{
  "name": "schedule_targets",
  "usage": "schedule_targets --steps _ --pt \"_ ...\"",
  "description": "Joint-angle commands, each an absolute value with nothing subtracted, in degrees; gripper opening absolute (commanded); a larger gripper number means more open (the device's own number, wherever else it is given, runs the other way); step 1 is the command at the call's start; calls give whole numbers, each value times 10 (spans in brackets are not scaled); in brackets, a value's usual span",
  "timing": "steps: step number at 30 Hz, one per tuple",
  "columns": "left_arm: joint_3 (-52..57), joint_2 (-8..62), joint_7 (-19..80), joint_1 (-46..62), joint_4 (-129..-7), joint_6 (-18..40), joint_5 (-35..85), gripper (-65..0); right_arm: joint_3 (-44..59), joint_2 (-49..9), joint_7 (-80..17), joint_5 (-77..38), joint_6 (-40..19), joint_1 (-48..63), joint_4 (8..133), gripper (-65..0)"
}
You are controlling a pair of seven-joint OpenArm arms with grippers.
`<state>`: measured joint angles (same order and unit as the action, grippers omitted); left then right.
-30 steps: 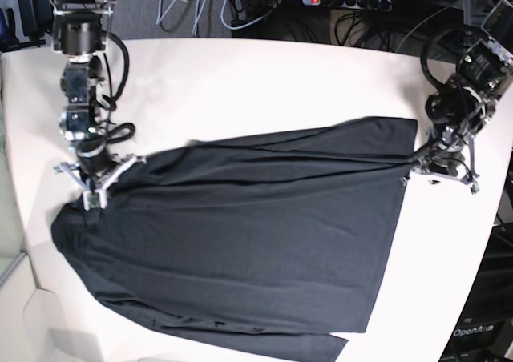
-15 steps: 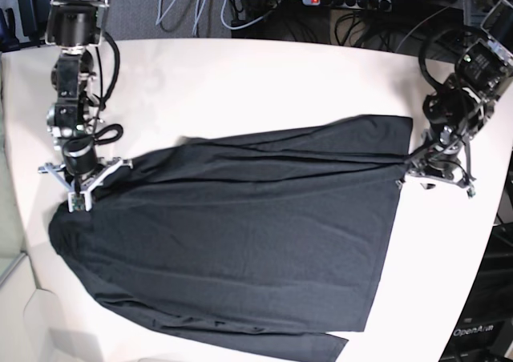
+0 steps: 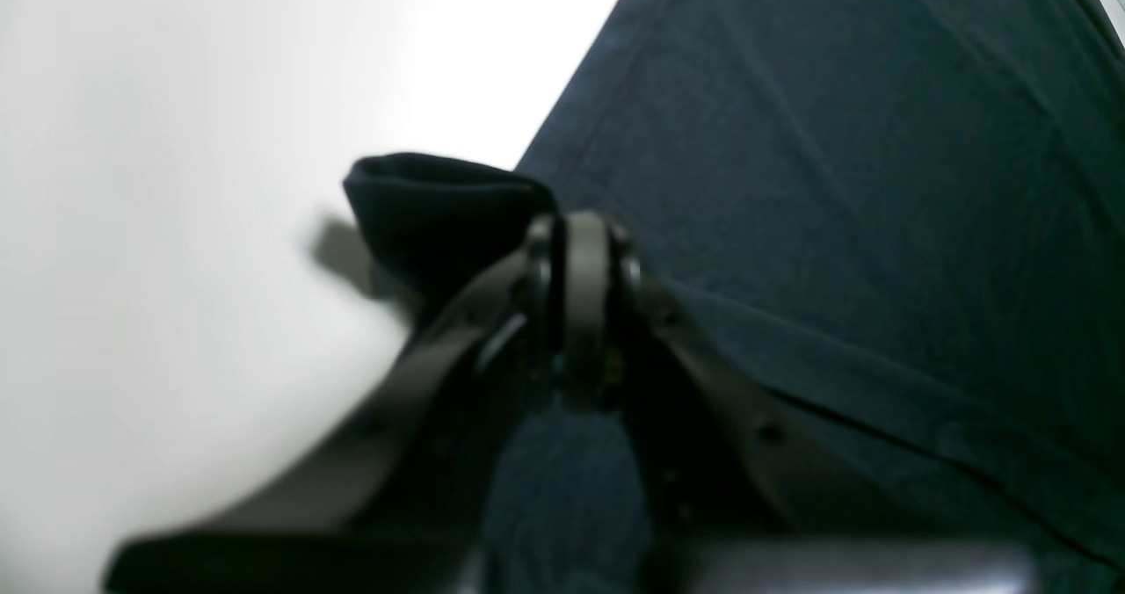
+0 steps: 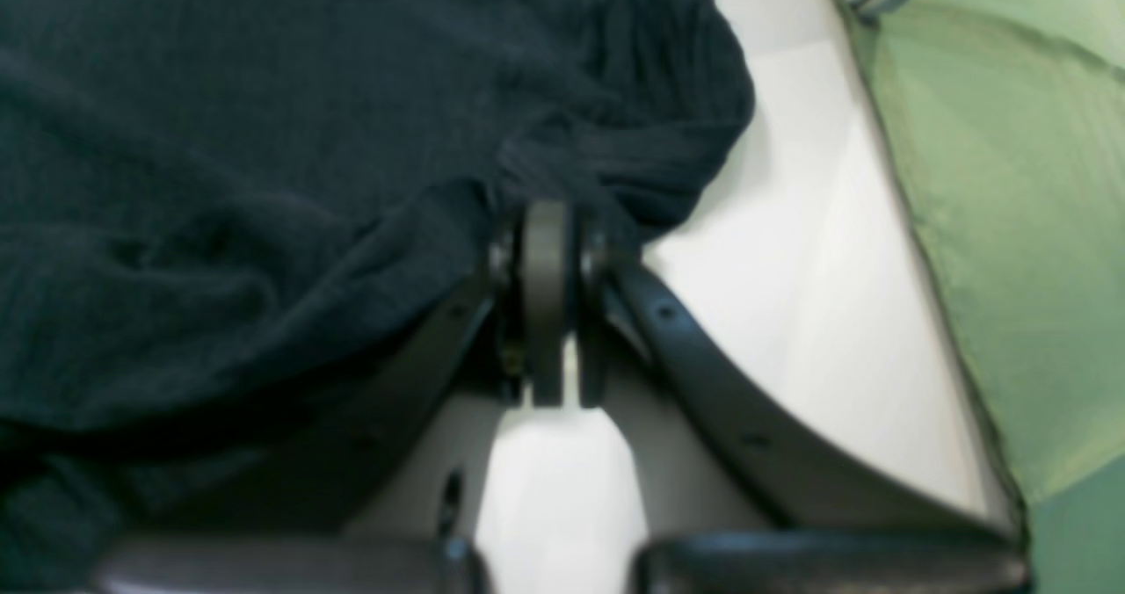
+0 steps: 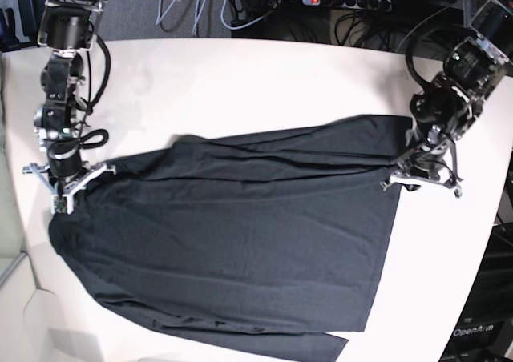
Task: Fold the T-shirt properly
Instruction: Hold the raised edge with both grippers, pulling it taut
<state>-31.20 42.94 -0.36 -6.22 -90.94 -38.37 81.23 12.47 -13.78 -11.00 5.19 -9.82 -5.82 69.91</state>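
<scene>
The shirt (image 5: 240,242) lies spread across the middle of the white table (image 5: 240,82), dark and plain, reaching from near the table's left edge to just short of its right edge in the base view. Its lower part runs to the near edge, where a narrow strip juts out at the bottom. Long shallow creases cross the upper half of the cloth.

The right gripper (image 5: 60,204) sits at the shirt's left end, close to the table's left edge. Its jaws are closed on the cloth: in the right wrist view a bunched, gathered fold of the shirt (image 4: 264,181) is pinched at the tips of the right gripper (image 4: 545,225), with bare table (image 4: 791,269) beside it and a green surface (image 4: 1011,225) beyond the table's edge.

The left gripper (image 5: 407,178) stands at the shirt's right end, near the table's right edge. Its jaws are closed too, gripping the shirt's edge. In the left wrist view a small folded flap of the shirt (image 3: 879,181) sticks up by the tips of the left gripper (image 3: 584,234), casting a shadow on the table (image 3: 176,225), and a hem line runs along the cloth to the right of the fingers.

A power strip (image 5: 345,0) and cables lie beyond the table's far edge.
</scene>
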Motion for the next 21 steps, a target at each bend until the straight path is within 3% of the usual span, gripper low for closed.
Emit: schedule_targets --steps 1,21 --pt "-307 439 -17 -72 -918 -380 803 -650 128 -150 -94 51 -97 -74 707 -650" --pt "-303 434 -18 -46 -918 -380 803 -650 151 -149 -97 51 -97 -96 687 -647"
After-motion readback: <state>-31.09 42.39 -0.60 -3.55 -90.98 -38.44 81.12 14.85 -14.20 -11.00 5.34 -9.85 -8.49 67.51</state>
